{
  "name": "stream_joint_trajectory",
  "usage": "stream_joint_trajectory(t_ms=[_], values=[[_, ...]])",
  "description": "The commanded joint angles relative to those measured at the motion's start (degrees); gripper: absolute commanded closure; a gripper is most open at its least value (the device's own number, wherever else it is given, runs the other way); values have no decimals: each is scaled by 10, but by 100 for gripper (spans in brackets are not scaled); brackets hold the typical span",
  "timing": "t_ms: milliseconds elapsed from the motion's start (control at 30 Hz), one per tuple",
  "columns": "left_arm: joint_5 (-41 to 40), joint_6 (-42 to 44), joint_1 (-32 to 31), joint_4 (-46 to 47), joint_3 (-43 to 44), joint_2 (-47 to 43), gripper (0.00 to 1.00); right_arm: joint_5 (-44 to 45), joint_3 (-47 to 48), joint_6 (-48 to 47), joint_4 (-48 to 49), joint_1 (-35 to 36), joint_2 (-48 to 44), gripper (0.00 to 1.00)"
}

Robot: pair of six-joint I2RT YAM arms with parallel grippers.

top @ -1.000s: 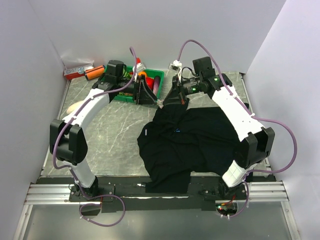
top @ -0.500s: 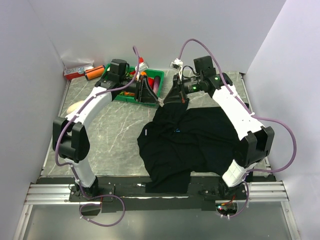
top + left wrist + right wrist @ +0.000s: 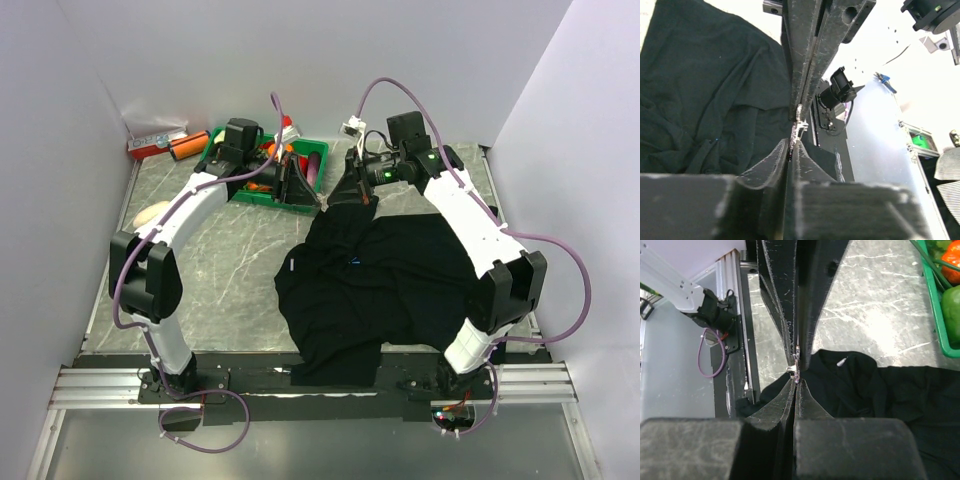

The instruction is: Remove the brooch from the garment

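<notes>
The brooch is a tiny sparkly pin caught where the two grippers meet tip to tip, above the garment's far-left edge. My left gripper reaches in from the left, its jaws pressed together on the brooch. My right gripper comes from the right and is shut on the same pin. The garment, a black shirt, lies crumpled on the marble table below. Whether the pin still holds any cloth I cannot tell.
A green tray of vegetables stands just behind the left gripper at the back. Red and orange items lie at the back left, and a pale object near the left edge. A small white label shows on the shirt.
The left gripper's jaws have closed from open onto the brooch, and the left arm has shifted slightly right toward the right gripper. The right gripper has stayed shut and still.
</notes>
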Motion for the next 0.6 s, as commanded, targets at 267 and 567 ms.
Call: stream_joint_trajectory(t_ms=[267, 567], values=[[-58, 54, 4, -59, 36, 19, 99, 33, 17, 36, 36, -41, -21, 15], [-259, 255, 26, -324, 113, 85, 99, 160, -126, -46, -26, -163, -88, 0]])
